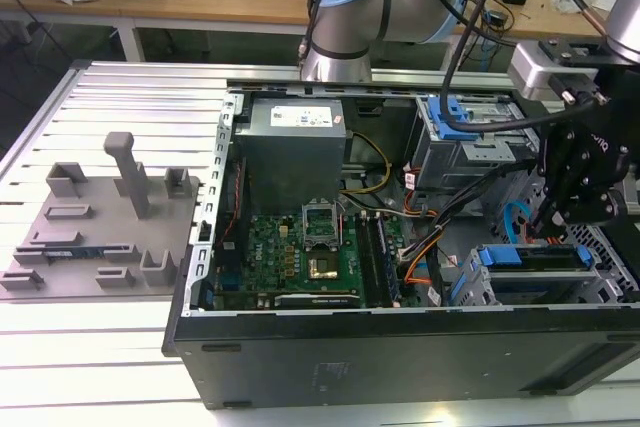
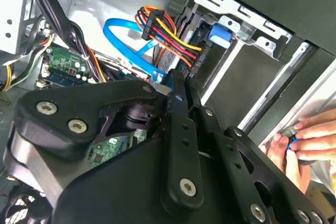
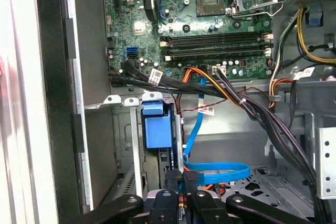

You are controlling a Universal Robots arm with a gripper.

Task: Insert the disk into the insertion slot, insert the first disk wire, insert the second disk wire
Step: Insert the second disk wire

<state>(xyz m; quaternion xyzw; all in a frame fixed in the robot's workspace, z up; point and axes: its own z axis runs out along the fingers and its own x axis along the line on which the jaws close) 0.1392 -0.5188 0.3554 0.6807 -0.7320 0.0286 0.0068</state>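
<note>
The open black computer case (image 1: 400,347) lies on its side on a slotted aluminium table (image 1: 130,97). Inside it, at the exterior view's right, the low grey sheet-metal insertion slot (image 1: 468,289) already contains the disk (image 1: 535,259), a flat drive in a bright blue plastic carrier. The blue carrier end also shows in the first wrist view (image 3: 156,129) and in the second wrist view (image 2: 219,32). Behind this slot stands a taller grey cage with a blue plastic latch (image 1: 455,127).

The case also contains a green motherboard (image 1: 300,257) and a large grey power supply box (image 1: 295,147). The box has a white sticker on top, and its print is too small to read. In the first wrist view, small white tags (image 3: 156,75) hang on the black cables, and their text cannot be read either.

The black gripper (image 1: 560,209) is down inside the case, just beside the disk. Its fingers (image 2: 181,103) are drawn close together and pinch the black plug of a blue flat cable (image 3: 215,172), whose loop lies on the case floor. A bundle of red, yellow and orange wires (image 2: 168,32) ends at the rear of the disk.

At the outer edge of the case, a person's hand (image 2: 302,142) holds something small.

On the table at the exterior view's left lies a grey plastic fixture plate (image 1: 100,222) with upright blocks.
</note>
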